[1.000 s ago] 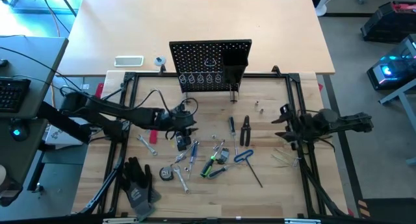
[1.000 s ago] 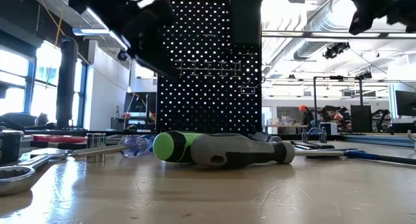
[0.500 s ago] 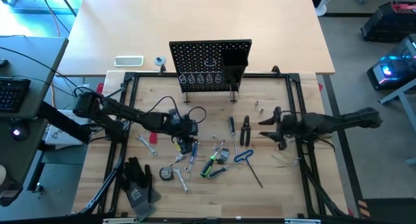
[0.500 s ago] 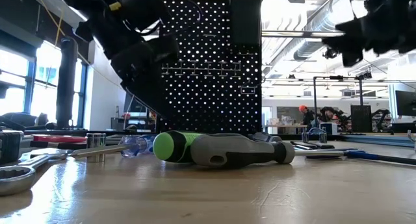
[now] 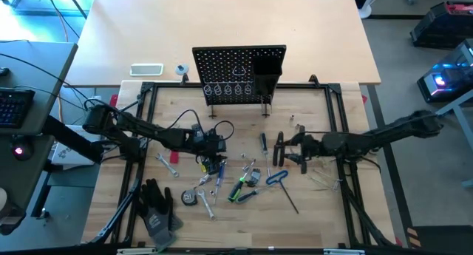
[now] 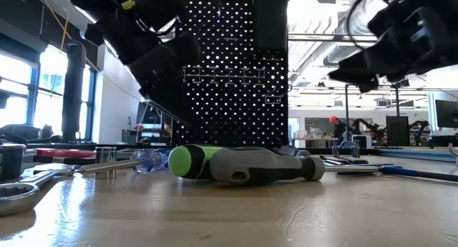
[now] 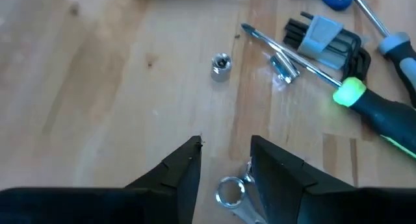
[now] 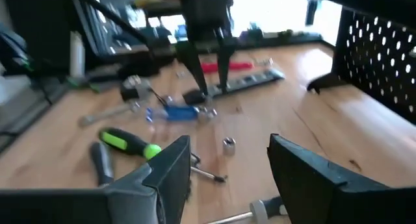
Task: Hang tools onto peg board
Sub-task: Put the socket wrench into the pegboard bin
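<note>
The tools lie scattered on the wooden table in front of the black peg board (image 5: pixel 240 74). Among them are a green screwdriver (image 5: pixel 240 188), black pliers (image 5: pixel 278 143), a blue hex key (image 5: pixel 277 177) and silver wrenches (image 5: pixel 168 165). My left gripper (image 7: pixel 225 146) is open and slants down low over the pile's left part (image 5: pixel 211 160). Its fingers stand on either side of a silver wrench's ring end (image 7: pixel 229 190). My right gripper (image 8: pixel 227 160) is open and nearly level above the pliers (image 5: pixel 287 151), well off the table in the low view (image 6: pixel 379 54).
Black work gloves (image 5: pixel 157 207) lie near the front left. A white flat device (image 5: pixel 146 69) sits behind the board on the left. A small socket (image 7: pixel 221 65) and a grey hex-key holder (image 7: pixel 325 39) lie just ahead of my left gripper. The black frame rails (image 5: pixel 148 122) border the table.
My right gripper has swung in from the table's right edge toward the middle, come down and tipped nearly level, ending over the pliers. My left gripper has dropped a little toward the tools and the near edge, and is still moving.
</note>
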Tool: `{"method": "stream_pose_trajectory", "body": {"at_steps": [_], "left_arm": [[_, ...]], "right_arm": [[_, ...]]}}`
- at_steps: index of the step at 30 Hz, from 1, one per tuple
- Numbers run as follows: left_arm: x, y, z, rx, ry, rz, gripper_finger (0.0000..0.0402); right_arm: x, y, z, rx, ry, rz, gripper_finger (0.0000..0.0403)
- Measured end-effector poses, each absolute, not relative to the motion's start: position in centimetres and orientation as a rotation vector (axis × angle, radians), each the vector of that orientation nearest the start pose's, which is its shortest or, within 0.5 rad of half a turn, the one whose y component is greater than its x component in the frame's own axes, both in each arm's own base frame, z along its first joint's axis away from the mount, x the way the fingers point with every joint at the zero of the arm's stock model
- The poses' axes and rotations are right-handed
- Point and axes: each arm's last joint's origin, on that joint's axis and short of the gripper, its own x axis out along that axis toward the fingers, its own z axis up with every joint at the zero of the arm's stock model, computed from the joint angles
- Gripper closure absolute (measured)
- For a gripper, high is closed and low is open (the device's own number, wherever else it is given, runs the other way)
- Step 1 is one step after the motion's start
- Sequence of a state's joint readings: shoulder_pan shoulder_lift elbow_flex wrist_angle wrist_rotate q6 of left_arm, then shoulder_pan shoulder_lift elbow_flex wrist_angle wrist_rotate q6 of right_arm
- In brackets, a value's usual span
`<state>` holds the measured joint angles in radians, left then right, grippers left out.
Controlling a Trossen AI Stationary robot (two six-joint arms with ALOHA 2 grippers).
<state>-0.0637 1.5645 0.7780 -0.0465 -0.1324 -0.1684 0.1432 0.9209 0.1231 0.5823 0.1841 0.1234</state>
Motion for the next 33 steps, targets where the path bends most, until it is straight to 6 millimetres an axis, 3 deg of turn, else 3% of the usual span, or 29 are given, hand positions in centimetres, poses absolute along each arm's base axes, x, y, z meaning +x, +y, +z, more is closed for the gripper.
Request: {"method": "stream_pose_trajectory", "body": {"at_steps": [8, 16, 24, 33], "left_arm": [[28.5, -1.5, 19.6, 0.014, 0.739, 0.177, 0.0275], [26.0, -2.3, 21.8, 0.052, 0.701, 0.195, 0.0275], [23.5, -2.9, 22.0, 0.047, 0.657, 0.209, 0.0275], [22.3, -3.2, 21.2, 0.034, 0.645, 0.213, 0.0275]], "right_arm": [[22.8, 1.4, 16.3, -0.026, 0.362, -0.06, 0.0203], [28.5, -0.3, 14.2, -0.029, 0.524, -0.012, 0.0203], [31.8, -0.8, 11.6, -0.012, 0.601, 0.065, 0.0203], [33.6, -0.9, 10.5, -0.019, 0.634, 0.062, 0.0203]]}}
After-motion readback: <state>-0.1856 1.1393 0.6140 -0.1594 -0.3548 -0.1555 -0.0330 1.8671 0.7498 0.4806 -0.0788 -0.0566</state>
